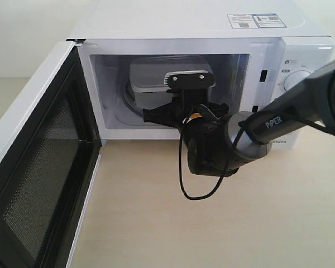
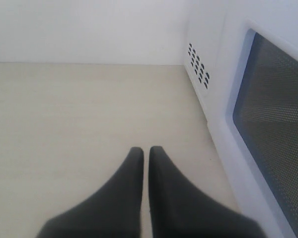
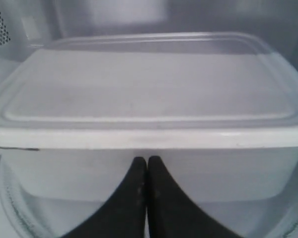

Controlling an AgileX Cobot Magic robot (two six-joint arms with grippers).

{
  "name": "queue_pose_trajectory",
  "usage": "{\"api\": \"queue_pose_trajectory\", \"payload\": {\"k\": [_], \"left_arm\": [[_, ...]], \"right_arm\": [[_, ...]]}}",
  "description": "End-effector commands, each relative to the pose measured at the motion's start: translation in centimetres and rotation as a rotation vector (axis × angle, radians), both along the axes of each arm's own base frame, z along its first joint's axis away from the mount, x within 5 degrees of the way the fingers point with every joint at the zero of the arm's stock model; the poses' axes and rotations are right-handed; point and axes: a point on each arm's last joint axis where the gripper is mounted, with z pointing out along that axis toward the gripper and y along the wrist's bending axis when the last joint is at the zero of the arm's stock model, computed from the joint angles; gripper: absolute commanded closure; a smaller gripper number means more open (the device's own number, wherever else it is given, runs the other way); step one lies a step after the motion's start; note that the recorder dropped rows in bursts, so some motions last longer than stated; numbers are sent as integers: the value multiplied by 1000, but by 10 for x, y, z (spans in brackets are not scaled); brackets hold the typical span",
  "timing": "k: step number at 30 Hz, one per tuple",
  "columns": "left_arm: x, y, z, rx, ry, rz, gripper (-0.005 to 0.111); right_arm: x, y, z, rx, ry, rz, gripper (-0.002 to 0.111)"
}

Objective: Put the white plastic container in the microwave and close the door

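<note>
The container sits inside the microwave, flat on the glass turntable toward the far wall, so the first half of the job looks done. The right claw is at the oven's mouth with its fingers pressed together and pinching nothing, its tips at the box's near wall; whether they touch it I cannot tell. The door stands wide open, swung out to the left over the counter. The left claw, also pressed together and empty, hangs just beside the door's outer face. What is left: the right arm backing out and the door being shut.
</note>
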Motion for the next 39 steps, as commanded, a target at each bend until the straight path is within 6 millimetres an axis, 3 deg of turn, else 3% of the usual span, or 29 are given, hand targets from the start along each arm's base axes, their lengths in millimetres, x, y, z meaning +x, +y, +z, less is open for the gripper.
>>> {"api": "queue_pose_trajectory", "payload": {"k": [1,6,14,18,23,32,39], "left_arm": [[0,0,-1,-7,1,4,102],[0,0,-1,-7,1,4,102],[0,0,-1,-7,1,4,102],[0,0,-1,-7,1,4,102],[0,0,-1,-7,1,4,102],[0,0,-1,-7,1,4,102],[0,0,-1,-7,1,4,102]], "right_arm": [[1,1,3,7,1,4,108],[-3,6,9,14,37,29,108],[-24,26,36,-23,84,111,108],[-39,29,48,-89,156,80,108],[-71,32,48,-244,165,174,108],[-126,-8,71,-152,242,210,108],[-174,-41,103,-124,302,401,108]]}}
